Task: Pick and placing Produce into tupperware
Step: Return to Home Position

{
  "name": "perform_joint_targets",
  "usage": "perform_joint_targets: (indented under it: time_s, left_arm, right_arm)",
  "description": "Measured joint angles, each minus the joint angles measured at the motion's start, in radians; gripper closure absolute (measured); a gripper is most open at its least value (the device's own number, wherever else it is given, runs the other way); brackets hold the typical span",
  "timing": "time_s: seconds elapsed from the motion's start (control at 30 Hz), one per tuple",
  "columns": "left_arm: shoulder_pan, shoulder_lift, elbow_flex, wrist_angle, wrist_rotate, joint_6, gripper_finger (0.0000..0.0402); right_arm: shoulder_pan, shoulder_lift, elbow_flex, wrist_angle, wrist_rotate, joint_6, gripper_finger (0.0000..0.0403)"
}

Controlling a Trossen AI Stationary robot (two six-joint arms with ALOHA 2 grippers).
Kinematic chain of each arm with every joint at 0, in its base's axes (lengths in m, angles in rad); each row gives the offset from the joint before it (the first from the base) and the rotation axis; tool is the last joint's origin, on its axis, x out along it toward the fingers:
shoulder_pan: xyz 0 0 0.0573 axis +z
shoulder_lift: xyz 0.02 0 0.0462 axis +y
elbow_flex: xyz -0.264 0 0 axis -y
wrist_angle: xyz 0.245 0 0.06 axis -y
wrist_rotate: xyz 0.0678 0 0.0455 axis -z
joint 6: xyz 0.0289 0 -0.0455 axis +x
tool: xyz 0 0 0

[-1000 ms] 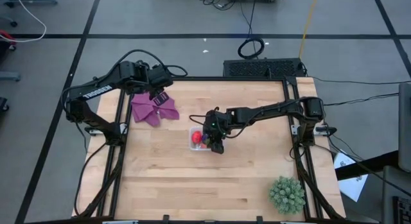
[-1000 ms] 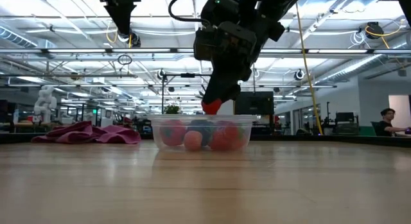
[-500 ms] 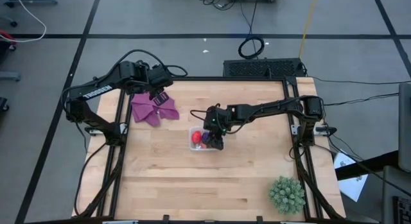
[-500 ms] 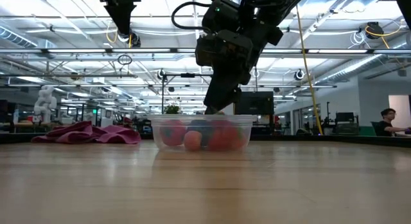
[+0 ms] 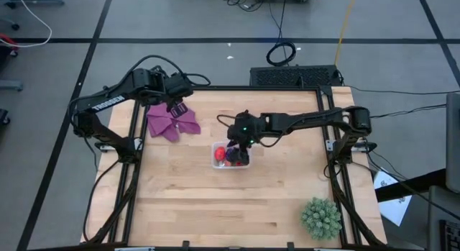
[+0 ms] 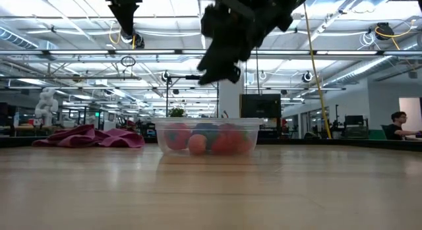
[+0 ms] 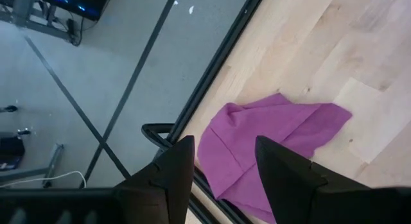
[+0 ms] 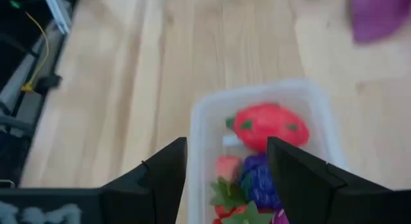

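Note:
The clear tupperware (image 5: 231,154) stands near the table's middle, and the low view shows its wall (image 6: 206,136). Inside lie several produce pieces: a red one (image 8: 266,126), a dark purple one (image 8: 258,176) and a strawberry-like one (image 8: 225,167). My right gripper (image 5: 236,141) hangs open above the tub's far side (image 6: 215,74), with nothing between its fingers (image 8: 228,146). My left gripper (image 5: 177,107) waits open, high over the table's far left (image 7: 225,144), above a purple cloth (image 7: 270,147).
The purple cloth (image 5: 171,122) lies crumpled at the far left of the table. A green spiky plant (image 5: 320,218) stands at the near right corner. Bare wood stretches along the near half. A person sits far off in the room (image 6: 397,124).
My right gripper has let go of a red fruit over the tub, and the fruit now lies inside. It has then risen clear of the tub and is still above it.

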Motion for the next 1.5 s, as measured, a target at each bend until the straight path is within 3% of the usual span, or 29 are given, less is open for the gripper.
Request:
perform_joint_targets:
  time_s: [0.23,0.47,0.7,0.87,1.17,1.4,1.5]
  left_arm:
    - [-0.031,-0.051,-0.001,0.036,0.003,-0.001,0.0229]
    - [-0.125,-0.214,0.000,0.094,0.077,-0.037,0.0229]
    - [-0.310,-0.442,0.000,0.112,0.190,-0.185,0.0229]
    - [-0.458,-0.560,-0.037,0.114,0.207,-0.245,0.0229]
    - [-0.547,-0.843,-0.351,0.157,0.104,-0.329,0.0229]
    - [-0.550,-1.122,-0.710,0.380,0.206,-0.246,0.0229]
    - [-0.550,-1.209,-0.827,0.390,0.233,-0.234,0.0229]
  right_arm:
    - [0.000,-0.181,0.000,-0.035,0.093,-0.035,0.0208]
    - [0.000,-0.408,0.001,-0.134,0.163,-0.045,0.0215]
    - [0.016,-0.608,0.001,-0.227,0.159,-0.049,0.0215]
    - [0.043,-0.733,0.001,-0.328,0.158,-0.004,0.0215]
    - [0.124,-0.955,-0.004,-0.594,0.157,-0.016,0.0215]
    - [0.170,-1.190,-0.174,-0.425,0.156,-0.003,0.0215]
    - [0.173,-1.303,-0.285,-0.377,0.156,0.042,0.0215]
